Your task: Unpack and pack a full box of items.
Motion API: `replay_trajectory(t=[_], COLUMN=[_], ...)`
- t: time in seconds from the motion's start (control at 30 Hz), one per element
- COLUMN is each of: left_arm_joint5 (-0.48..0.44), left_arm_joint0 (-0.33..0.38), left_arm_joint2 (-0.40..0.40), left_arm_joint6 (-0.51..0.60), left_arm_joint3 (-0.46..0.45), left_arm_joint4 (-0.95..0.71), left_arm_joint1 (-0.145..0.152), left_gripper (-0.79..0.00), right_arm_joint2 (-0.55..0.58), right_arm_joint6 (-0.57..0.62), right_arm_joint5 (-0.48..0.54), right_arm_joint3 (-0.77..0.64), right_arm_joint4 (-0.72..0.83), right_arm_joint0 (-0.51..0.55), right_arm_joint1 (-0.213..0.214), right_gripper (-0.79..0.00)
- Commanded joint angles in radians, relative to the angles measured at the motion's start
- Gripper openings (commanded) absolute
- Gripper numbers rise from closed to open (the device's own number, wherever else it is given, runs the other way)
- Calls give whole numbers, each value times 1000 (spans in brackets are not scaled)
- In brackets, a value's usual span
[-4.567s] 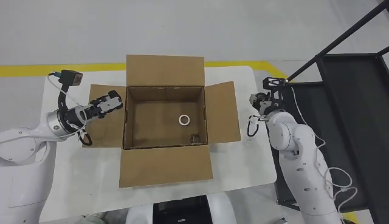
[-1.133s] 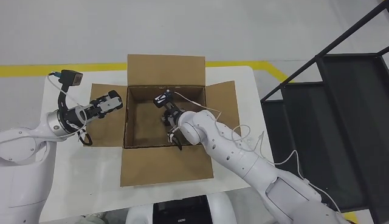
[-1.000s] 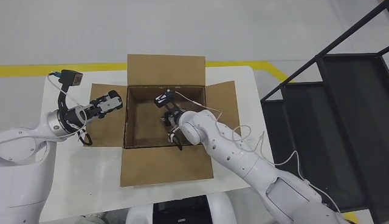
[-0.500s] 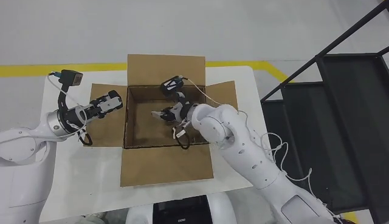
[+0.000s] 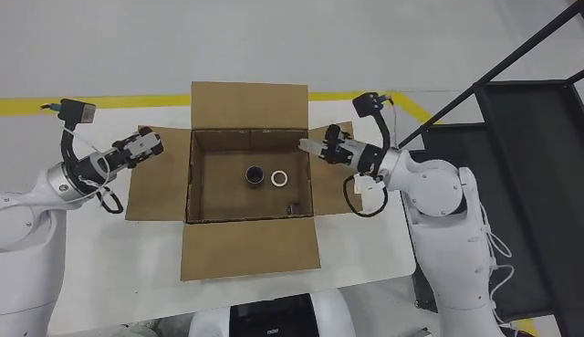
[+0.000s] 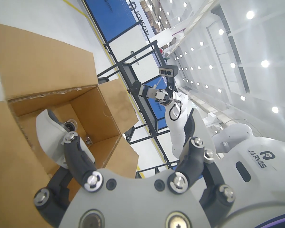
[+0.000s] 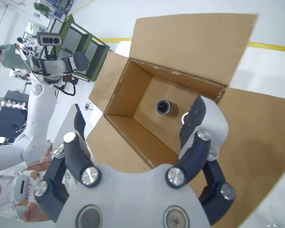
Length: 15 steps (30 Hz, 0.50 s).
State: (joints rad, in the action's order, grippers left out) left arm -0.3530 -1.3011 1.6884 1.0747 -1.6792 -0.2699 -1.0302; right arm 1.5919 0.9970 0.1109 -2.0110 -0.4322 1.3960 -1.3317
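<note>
Cardboard box (image 5: 248,246), one, brown and corrugated, sits mid-table (image 5: 365,246), its four flaps spread flat; inside lie three things: one dark cylinder (image 5: 255,174) and one white ring (image 5: 280,180) mid-floor; one small metallic piece (image 5: 292,209) at the near wall; left gripper (image 5: 148,142) and right gripper (image 5: 318,145) hover over the side flaps, both spread wide and empty.

small dark item (image 5: 293,209) in box (image 5: 248,139) corner too small to be identified; white ring (image 7: 183,117) partly hidden by right claw (image 7: 139,113).
</note>
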Motion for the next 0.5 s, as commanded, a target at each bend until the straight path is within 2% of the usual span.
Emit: replay_trajectory(t=[0.0,0.1,0.23,0.47], left_arm_joint5=[23,35,26,53], left_arm_joint0=[-10,-24,-51,-140], left_arm_joint2=[26,71,131,227], left_arm_joint6=[20,47,30,-131], left_arm_joint3=[12,31,47,40], left_arm_joint4=[15,72,172,326], left_arm_joint1=[6,18,31,40], left_gripper=[0,0,0,0], right_arm_joint2=[65,141,193,171], right_arm_joint6=[-8,-28,-46,-47], right_arm_joint5=[-3,-11,-47,-49], right_arm_joint3=[-19,-39,-36,33], right_arm_joint4=[26,32,1,17], right_arm_joint0=[44,110,178,214], right_arm_joint1=[6,14,22,30], right_gripper=[0,0,0,0])
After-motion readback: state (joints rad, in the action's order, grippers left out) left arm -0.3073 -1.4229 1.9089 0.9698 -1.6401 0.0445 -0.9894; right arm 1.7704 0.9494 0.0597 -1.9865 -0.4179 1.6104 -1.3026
